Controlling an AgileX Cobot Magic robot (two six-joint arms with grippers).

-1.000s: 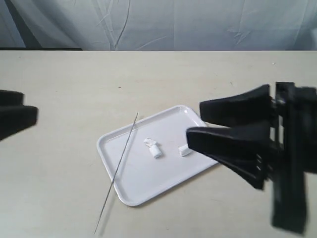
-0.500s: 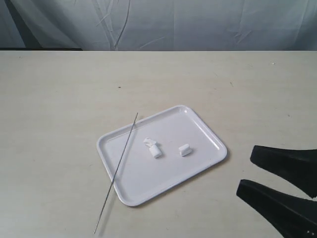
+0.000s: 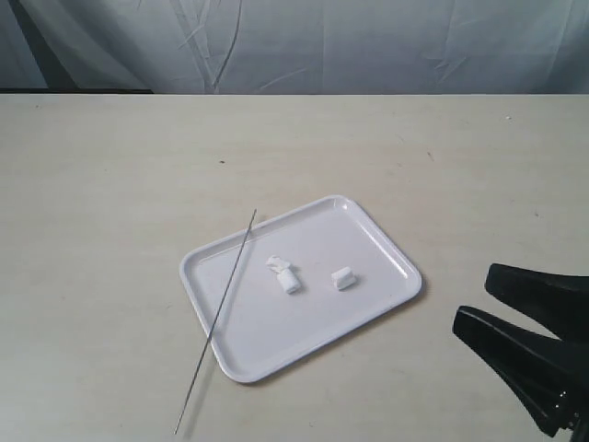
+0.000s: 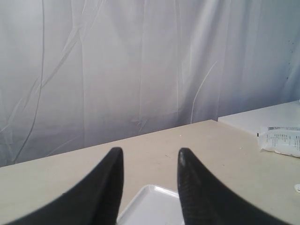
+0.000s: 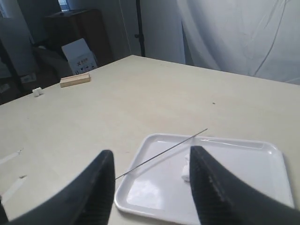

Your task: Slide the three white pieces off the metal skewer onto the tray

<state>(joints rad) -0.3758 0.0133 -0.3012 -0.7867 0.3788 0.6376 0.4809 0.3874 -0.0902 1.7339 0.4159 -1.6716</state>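
Observation:
The white tray (image 3: 368, 249) lies mid-table. The three white pieces rest loose on it: two close together (image 3: 274, 263) (image 3: 289, 282) and one apart (image 3: 343, 278). The thin metal skewer (image 3: 225, 299) lies bare across the tray's left rim, its lower end on the table. My right gripper (image 3: 474, 296) hovers open at the lower right, off the tray; its wrist view shows the skewer (image 5: 168, 149), one white piece (image 5: 185, 171) and the tray (image 5: 243, 187) between its fingers. My left gripper (image 4: 150, 152) is open and empty off to the side of the tray; the exterior view does not show it.
A white curtain hangs behind the beige table (image 3: 110, 184). A white packet (image 4: 280, 140) lies on the table near its side edge. Far off on the table are a wooden block (image 5: 75, 79) and a small white object (image 5: 37, 92), with a cardboard box (image 5: 77, 52) beyond.
My right gripper pulled back from over the tray's right side to the lower right corner. The left gripper left the exterior view at the left edge. Pieces and skewer stayed put.

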